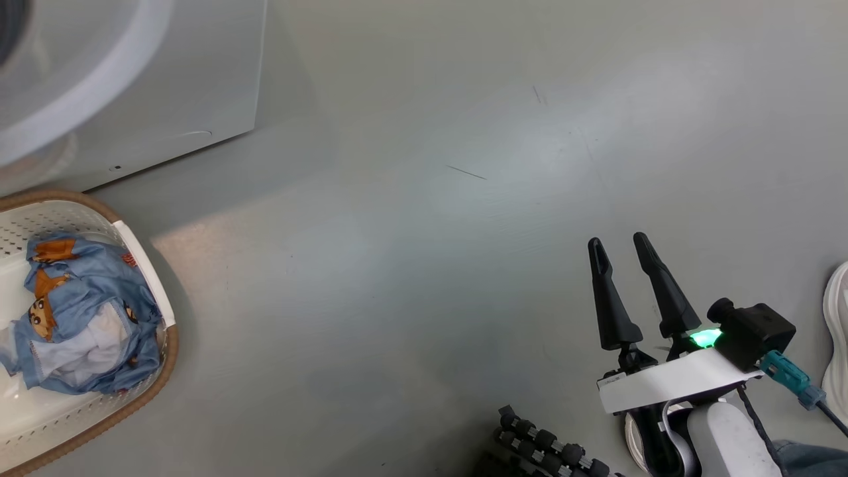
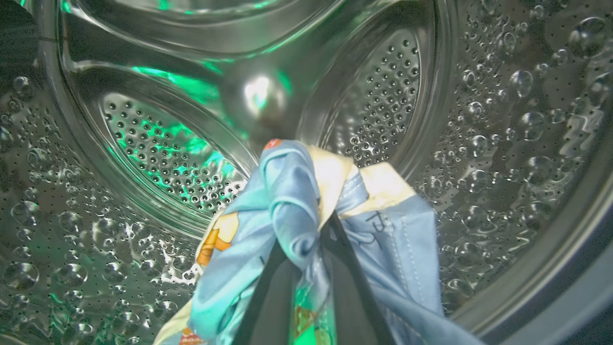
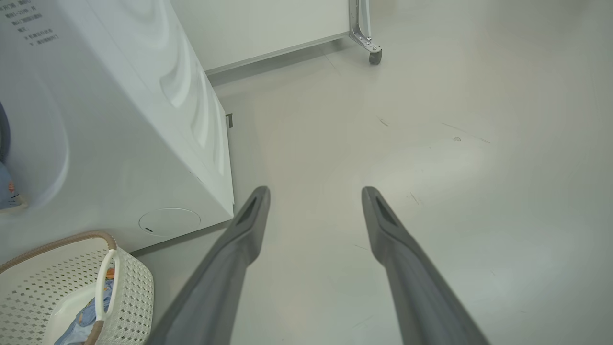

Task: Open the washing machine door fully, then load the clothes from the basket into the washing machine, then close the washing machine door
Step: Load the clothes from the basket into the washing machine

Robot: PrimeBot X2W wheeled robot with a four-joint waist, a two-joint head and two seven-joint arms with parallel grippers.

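L gripper: fingers pinched tight on a bunched blue-and-cream piece of the clothes, held up inside the steel drum of the washing machine. Cloth not yet released; it drapes down over both fingers.

Status (est.): the arm reaches into the drum, so the washing machine door must be open and step 1 counts as done. Loading is partway. Rest of the load, blue print w/ a cream bit, lies in the basket on the floor, just beside the washer's front corner.

To do: drop this piece, fetch the rest, shut the door.

R gripper: idle, high over bare floor, well apart from the basket. Fingers spread w/ nothing between them, pointing fwd past the washer's side.
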